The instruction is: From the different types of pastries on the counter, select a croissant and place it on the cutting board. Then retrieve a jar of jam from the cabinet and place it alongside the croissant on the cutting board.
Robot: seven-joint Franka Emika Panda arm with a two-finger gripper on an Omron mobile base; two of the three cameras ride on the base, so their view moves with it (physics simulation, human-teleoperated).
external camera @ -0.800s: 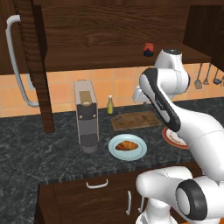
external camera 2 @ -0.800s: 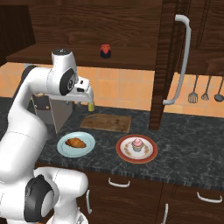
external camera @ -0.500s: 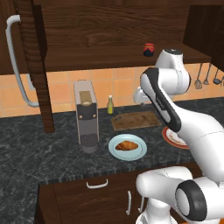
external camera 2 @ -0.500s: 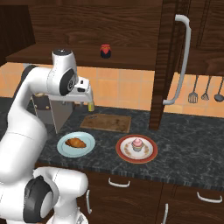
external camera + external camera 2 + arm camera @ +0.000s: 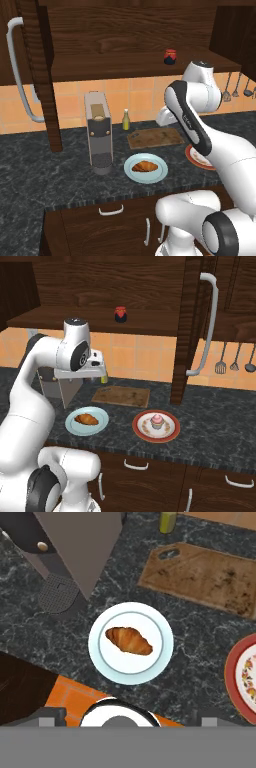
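Note:
The golden-brown croissant point(image 5: 129, 640) lies on a round light-blue plate point(image 5: 159, 660) on the dark counter point(image 5: 200, 637), directly below my gripper point(image 5: 129, 719). The gripper hangs high above it, open and empty, its fingertips point(image 5: 52, 717) set wide apart. The croissant point(image 5: 87, 418) sits left of the brown cutting board point(image 5: 121, 396), which is bare. The cutting board point(image 5: 155, 137) lies just behind the croissant point(image 5: 145, 166). The dark jar of jam point(image 5: 120, 314) with a red lid stands on the open cabinet shelf point(image 5: 65, 318). The jar point(image 5: 170, 56) is above and behind my arm.
A red plate point(image 5: 142, 433) holds a pale cupcake point(image 5: 157, 421) right of the blue plate. A grey coffee machine point(image 5: 98, 132) and a yellow-green bottle point(image 5: 126, 120) stand by the board's left end. Open cabinet doors with long grey handles point(image 5: 207, 321) hang at both sides.

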